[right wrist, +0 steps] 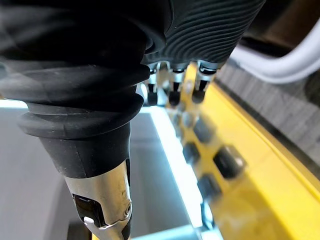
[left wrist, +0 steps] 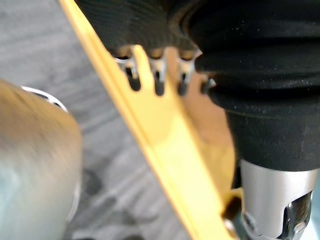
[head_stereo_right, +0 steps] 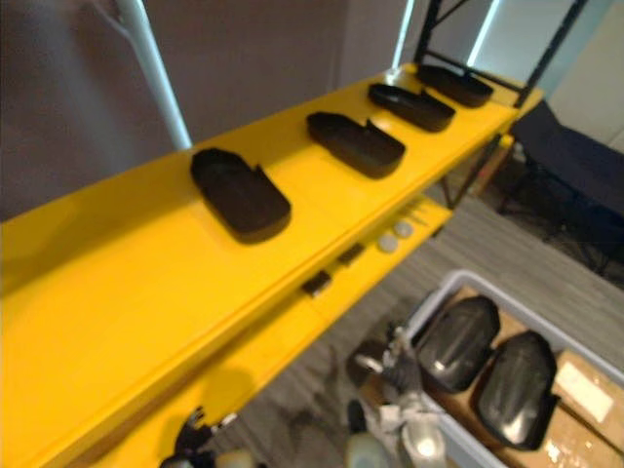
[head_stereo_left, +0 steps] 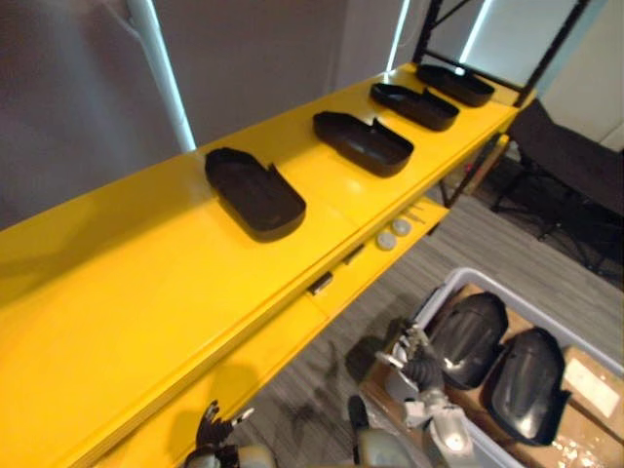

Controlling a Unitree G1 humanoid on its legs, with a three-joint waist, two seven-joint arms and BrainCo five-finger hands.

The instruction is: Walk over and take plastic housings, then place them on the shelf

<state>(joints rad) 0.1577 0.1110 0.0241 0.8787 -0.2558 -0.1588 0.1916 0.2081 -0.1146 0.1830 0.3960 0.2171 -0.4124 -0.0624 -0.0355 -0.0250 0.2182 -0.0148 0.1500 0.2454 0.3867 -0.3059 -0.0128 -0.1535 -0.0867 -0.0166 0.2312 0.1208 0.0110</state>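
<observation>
Several black plastic housings lie in a row on the top of the yellow shelf (head_stereo_left: 146,292), the nearest one (head_stereo_left: 255,191) and the one behind it (head_stereo_left: 363,142) among them. Two more housings (head_stereo_left: 470,336) (head_stereo_left: 526,382) lie in a grey bin (head_stereo_left: 458,285) on the floor at the lower right. My right hand (head_stereo_left: 417,359) hangs open beside the bin's near rim, empty, close to the left housing in it. My left hand (head_stereo_left: 216,434) is low beside the shelf's lower board, open and empty; its fingers (left wrist: 159,75) show straight against the yellow edge.
The lower yellow board carries two small white round pieces (head_stereo_left: 393,234) and some small dark blocks (head_stereo_left: 320,284). A black chair (head_stereo_left: 570,166) stands at the right past the shelf's black post (head_stereo_left: 558,49). Cardboard (head_stereo_left: 590,385) lies under the housings in the bin.
</observation>
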